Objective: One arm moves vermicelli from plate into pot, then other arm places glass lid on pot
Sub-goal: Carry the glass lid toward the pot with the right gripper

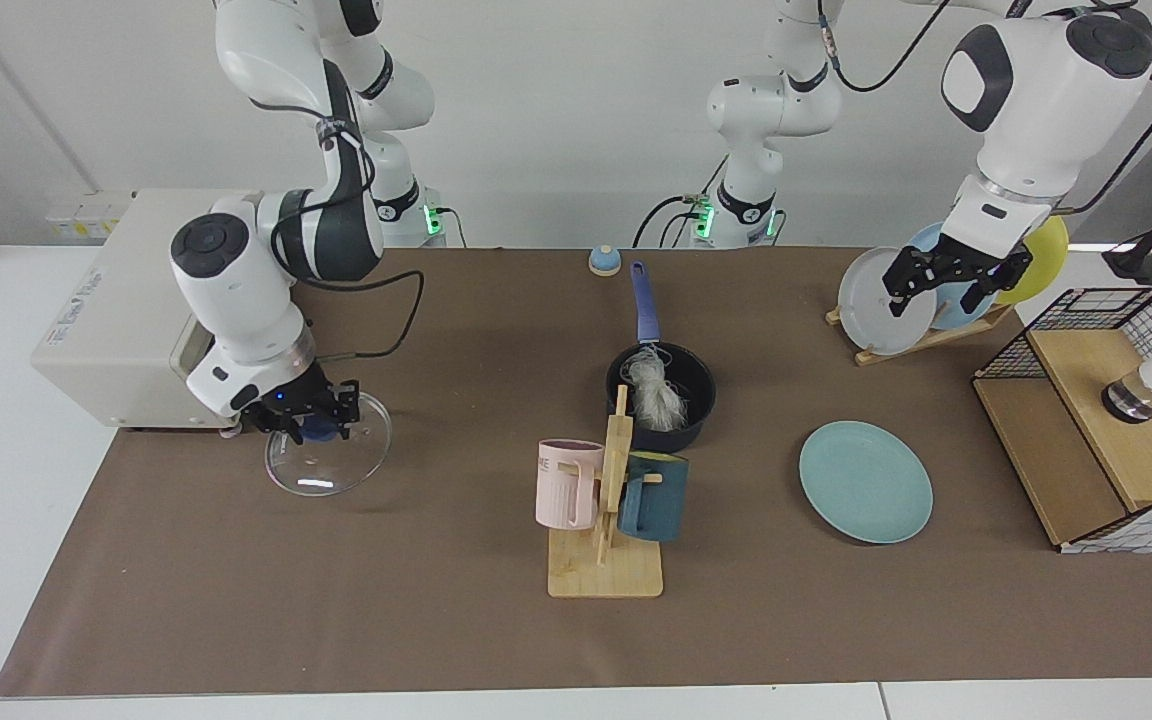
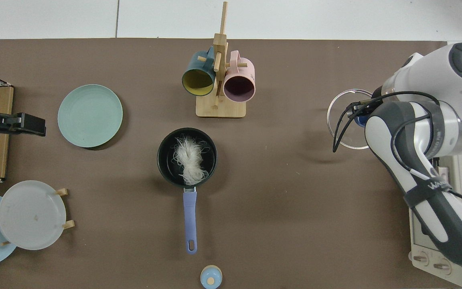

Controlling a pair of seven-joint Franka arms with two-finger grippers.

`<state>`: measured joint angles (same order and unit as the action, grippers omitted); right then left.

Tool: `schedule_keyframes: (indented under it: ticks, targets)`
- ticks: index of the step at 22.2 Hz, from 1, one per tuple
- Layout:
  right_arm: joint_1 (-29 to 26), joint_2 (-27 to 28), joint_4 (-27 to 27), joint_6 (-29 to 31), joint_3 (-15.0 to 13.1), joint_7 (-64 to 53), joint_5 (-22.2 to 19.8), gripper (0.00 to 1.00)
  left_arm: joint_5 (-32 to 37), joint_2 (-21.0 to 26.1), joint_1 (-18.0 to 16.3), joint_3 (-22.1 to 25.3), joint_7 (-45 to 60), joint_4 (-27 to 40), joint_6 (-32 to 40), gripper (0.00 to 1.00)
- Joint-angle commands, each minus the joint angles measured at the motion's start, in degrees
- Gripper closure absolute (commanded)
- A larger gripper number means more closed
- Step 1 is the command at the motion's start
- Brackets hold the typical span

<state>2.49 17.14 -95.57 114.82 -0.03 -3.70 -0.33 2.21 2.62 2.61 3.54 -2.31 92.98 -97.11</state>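
While the vermicelli (image 1: 658, 392) lies heaped inside the pot (image 1: 661, 396), the glass lid (image 1: 328, 457) hangs tilted just above the bench (image 1: 336, 600).

Taking the pot as the landmark, from the near edge back: the mug rack (image 1: 606, 520) with its pink mug (image 1: 566, 483) and teal mug (image 1: 652, 495) stands just in front of it. The bare teal plate (image 1: 866, 481) lies off to one side on the bench. On the opposite side, well apart, the right gripper (image 1: 308, 420) has its fingers pinching the lid's blue knob, the clear disc hanging below it. Farther back, beyond the plate, the left gripper (image 1: 948, 276) (image 1: 921, 300) waits in the air before the dish rack, its fingers spread around nothing.
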Motion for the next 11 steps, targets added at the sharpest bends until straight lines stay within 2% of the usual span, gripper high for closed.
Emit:
schedule_keyframes:
  ticks: [1, 7, 10, 11]
  targets:
    - [3.8, -6.6, -1.2, -7.3, 0.1, 5.6, 1.3, 1.0, -1.2, -1.4, 1.2, 1.0, -0.2, 2.0, -0.1, 0.0]
    - [15.8, -6.9, 2.9, -12.1, 0.1, 23.5, 0.4, 1.0, -1.0, -1.3, 1.6, -0.1, -0.2, 1.3, -0.1, 0.0]
    - [21.0, -4.6, 6.3, -14.8, 0.0, 28.7, 0.5, 1.0, -1.2, -1.3, 1.6, -0.4, -0.4, 1.2, -0.1, 0.0]
    - [22.7, -2.8, 8.9, -15.9, 0.0, 31.3, 0.4, 1.0, -1.1, -1.4, 1.8, -1.0, -0.2, 1.1, -0.1, 0.0]
